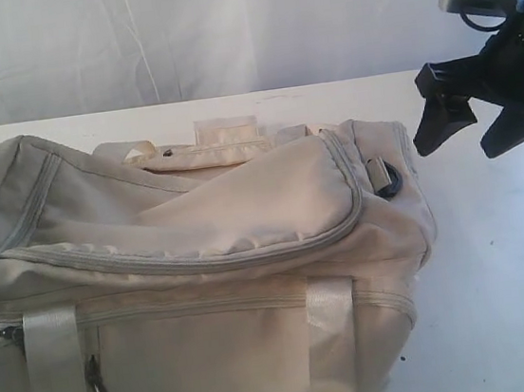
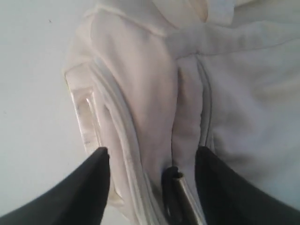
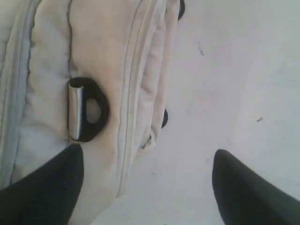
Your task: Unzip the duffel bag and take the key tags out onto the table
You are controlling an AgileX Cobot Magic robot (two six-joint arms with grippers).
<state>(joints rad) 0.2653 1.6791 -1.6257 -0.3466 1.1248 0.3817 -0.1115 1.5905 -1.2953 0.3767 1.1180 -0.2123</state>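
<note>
One white table under the duffel bag, pale backdrop behind

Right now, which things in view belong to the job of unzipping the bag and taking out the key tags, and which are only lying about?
Belongs to the job:
- duffel bag
- grey zipper
- table
- left hand
- right hand
(The key tags are not in view.)

Only there:
- white curtain behind the table
</note>
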